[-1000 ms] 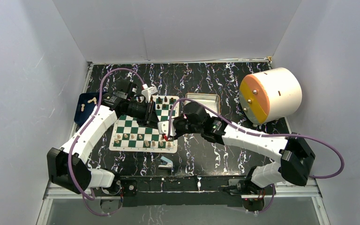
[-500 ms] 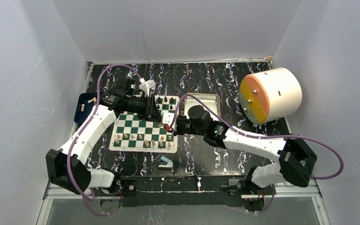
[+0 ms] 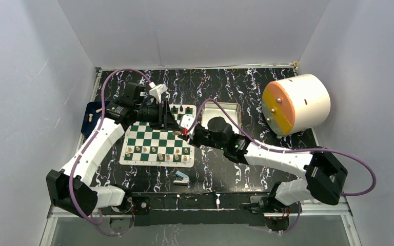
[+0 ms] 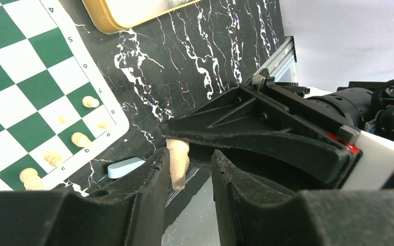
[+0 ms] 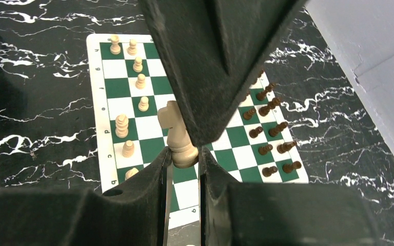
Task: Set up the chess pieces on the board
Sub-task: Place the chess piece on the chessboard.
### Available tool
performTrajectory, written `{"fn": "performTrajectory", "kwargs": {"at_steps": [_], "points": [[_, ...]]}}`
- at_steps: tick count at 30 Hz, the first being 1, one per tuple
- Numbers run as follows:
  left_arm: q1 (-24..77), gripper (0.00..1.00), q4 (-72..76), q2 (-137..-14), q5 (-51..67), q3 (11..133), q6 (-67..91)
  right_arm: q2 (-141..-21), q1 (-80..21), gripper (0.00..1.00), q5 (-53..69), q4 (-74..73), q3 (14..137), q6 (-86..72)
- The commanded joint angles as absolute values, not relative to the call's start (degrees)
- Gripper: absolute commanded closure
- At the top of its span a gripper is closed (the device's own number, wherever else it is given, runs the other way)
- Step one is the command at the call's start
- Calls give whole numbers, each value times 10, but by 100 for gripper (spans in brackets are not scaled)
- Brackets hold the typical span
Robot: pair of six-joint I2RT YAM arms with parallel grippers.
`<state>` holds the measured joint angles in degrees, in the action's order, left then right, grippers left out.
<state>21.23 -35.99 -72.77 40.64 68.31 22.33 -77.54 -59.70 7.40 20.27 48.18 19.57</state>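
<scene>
The board [image 3: 150, 139] lies left of centre, with pale chess pieces [image 3: 156, 155] along its near rows and dark ones [image 3: 184, 109] at its far edge. Above the board's right side my two grippers meet tip to tip. My right gripper [image 5: 184, 156] is shut on the base of a pale knight [image 5: 176, 134]. My left gripper [image 4: 187, 159] is open. The knight's top [image 4: 178, 163] rests against one of its fingers, with a gap to the other. In the top view the knight is partly visible between the left gripper [image 3: 177, 129] and the right gripper [image 3: 185, 131].
A silver tin [image 3: 224, 110] stands right of the board. A dark blue tray [image 3: 93, 119] with pale pieces lies at the left. A blue-and-white stapler-like object [image 3: 181, 178] lies near the front edge. A big white drum with an orange face [image 3: 295, 104] fills the right.
My right gripper has stayed above the board's right side with the knight. My left gripper has opened and is drawing away from it.
</scene>
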Motion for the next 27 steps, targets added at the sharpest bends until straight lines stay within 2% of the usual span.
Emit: {"fn": "performTrajectory", "kwargs": {"at_steps": [1,4,8,12,16,18,21,25,27], "points": [[215,66,-359,-697,403,685,232,-749,-595,99,20,263,472,162],[215,65,-359,-694,397,683,235,-742,-594,99,15,269,468,156],[215,72,-359,-695,397,685,243,-736,-593,99,3,274,463,140],[215,66,-359,-696,391,682,247,-733,-592,99,7,278,461,138],[215,68,-348,-694,394,679,259,-732,-592,99,8,283,458,132],[215,73,-333,-692,397,672,270,-733,-592,98,9,287,457,129],[215,87,-322,-694,403,668,279,-734,-592,98,9,291,456,125],[215,96,-320,-692,392,670,286,-736,-592,96,16,291,454,122],[215,99,-320,-688,380,671,288,-736,-592,92,23,292,451,120]]}}
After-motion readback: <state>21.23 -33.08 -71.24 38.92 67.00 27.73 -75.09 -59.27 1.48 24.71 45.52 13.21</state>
